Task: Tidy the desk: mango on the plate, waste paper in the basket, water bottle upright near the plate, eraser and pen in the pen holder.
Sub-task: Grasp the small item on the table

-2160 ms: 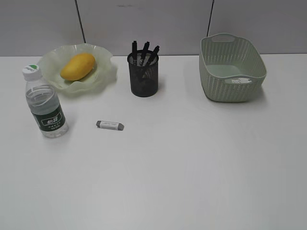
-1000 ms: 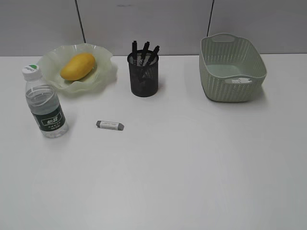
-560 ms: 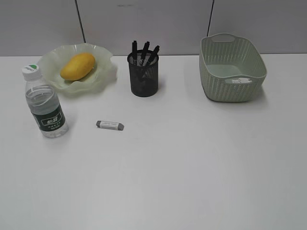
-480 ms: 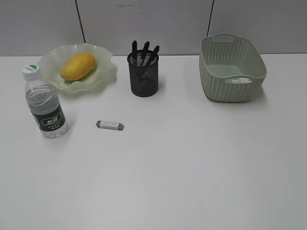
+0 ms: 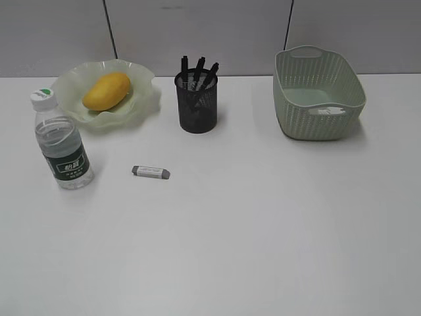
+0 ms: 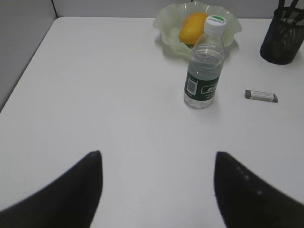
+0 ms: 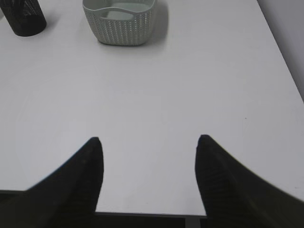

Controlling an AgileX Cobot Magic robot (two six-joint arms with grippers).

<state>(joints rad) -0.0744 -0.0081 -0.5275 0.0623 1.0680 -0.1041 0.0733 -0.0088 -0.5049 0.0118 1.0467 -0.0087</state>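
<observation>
Mango (image 5: 106, 91) on the plate (image 5: 141, 102) far left, bottle (image 5: 61, 141) before it, eraser (image 5: 150, 172) before the pen holder (image 5: 197, 105), basket (image 5: 318, 93) right.

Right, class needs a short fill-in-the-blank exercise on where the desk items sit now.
1. The yellow-orange oval mango lies on the pale green ruffled glass ____.
2. The clear plastic water bottle stands ____.
3. The small grey eraser lies flat on the white ____.
4. The black pens stand in the black wire-mesh ____.

Missing: plate; upright; desk; pen holder

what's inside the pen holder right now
Several dark pens stand in the black mesh pen holder, tops poking above its rim. The eraser lies out on the desk. The cup's bottom is hidden behind mesh.
</observation>
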